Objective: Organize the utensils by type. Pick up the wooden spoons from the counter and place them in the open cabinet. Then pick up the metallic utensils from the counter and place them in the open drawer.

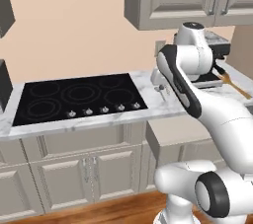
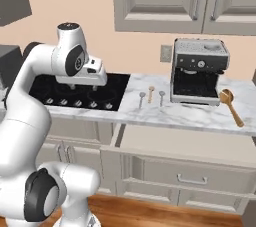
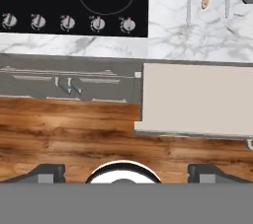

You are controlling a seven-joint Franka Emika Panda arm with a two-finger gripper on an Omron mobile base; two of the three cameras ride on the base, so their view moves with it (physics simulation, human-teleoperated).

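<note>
We judge the wooden spoon (image 2: pixel 232 107), lying on the counter (image 2: pixel 190 116) at right of the frame, light, stiff and best pinched mid-handle, while our gripper (image 3: pixel 126 171) hangs wide open, holding nothing

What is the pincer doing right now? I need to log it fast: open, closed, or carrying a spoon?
Pincer: open and empty, hanging over the wood floor in front of the open drawer.
</note>
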